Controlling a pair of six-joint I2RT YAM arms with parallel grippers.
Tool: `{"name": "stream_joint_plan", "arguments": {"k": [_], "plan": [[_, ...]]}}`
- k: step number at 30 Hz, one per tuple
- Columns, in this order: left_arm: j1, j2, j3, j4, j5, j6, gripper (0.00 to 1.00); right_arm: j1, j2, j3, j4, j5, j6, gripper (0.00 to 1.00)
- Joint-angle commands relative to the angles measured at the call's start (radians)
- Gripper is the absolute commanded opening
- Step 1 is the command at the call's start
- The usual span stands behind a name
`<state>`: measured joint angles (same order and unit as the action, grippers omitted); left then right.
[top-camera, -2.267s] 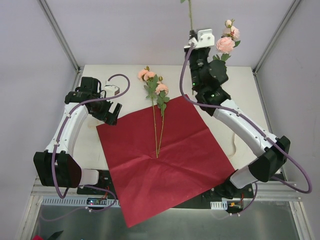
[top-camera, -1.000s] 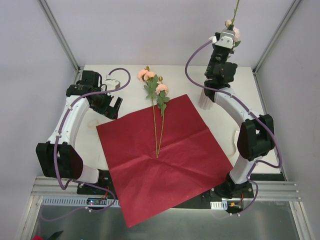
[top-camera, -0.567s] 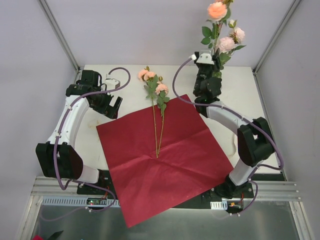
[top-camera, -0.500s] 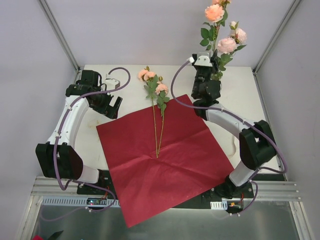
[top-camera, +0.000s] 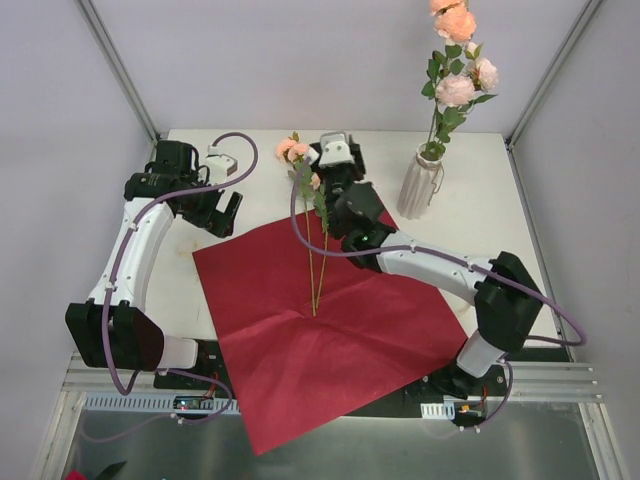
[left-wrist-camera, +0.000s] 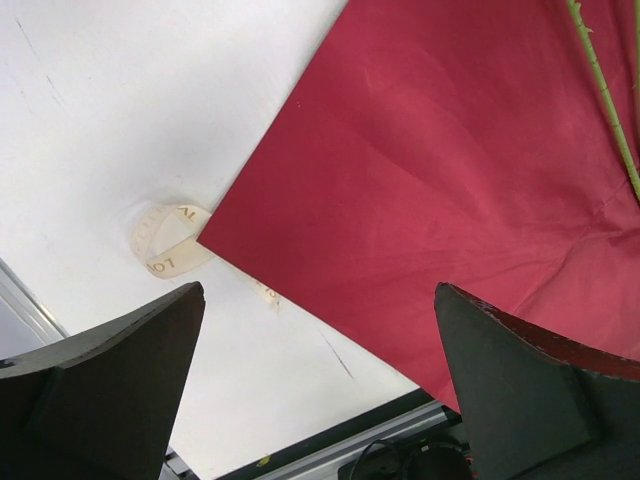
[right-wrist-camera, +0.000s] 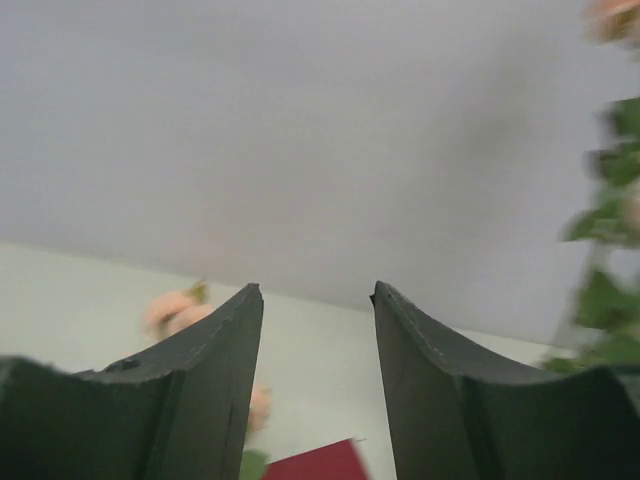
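The right claw gapes empty, roses well below it. The left claw spreads wide over the cloth corner, tape loop beside it.

Matt red paper sheet, ribbed vase, smooth table

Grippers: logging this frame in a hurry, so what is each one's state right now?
Left gripper: open, empty, above the red paper corner.
Right gripper: open, empty, well above the loose pink flowers.
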<state>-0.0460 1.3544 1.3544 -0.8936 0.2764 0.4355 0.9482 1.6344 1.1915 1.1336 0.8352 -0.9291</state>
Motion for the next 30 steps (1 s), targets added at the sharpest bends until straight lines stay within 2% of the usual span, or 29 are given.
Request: {"name": "stream_joint_plan", "arguments": {"k": [1,3,4,7,9,11,17,30], "plan": [[-0.002,-0.014,0.005,0.001,-0.029,-0.007,0.99,-0.032,0.043,0.207,-0.805,-0.178,0.583,0.52],[0.000,-0.005,0.009,0.002,-0.049,-0.021,0.99,-0.077,0.111,0.331,-1.127,-0.340,0.826,0.54],[0.005,0.002,0.009,0.002,-0.061,-0.026,0.99,-0.112,0.186,0.433,-1.208,-0.478,0.864,0.53],[0.017,0.009,0.002,0.002,-0.065,-0.035,0.99,-0.149,0.313,0.573,-1.365,-0.655,0.918,0.52],[0.023,0.012,-0.008,0.002,-0.072,-0.035,0.99,-0.163,0.375,0.644,-1.469,-0.700,0.950,0.50],[0.028,0.020,-0.012,0.001,-0.077,-0.037,0.99,-0.172,0.433,0.684,-1.508,-0.745,0.964,0.48],[0.040,0.026,-0.020,0.007,-0.074,-0.046,0.99,-0.173,0.510,0.665,-1.516,-0.798,1.001,0.47],[0.040,0.014,-0.044,0.010,-0.071,-0.034,0.99,-0.169,0.625,0.648,-1.562,-0.743,1.049,0.48]]}}
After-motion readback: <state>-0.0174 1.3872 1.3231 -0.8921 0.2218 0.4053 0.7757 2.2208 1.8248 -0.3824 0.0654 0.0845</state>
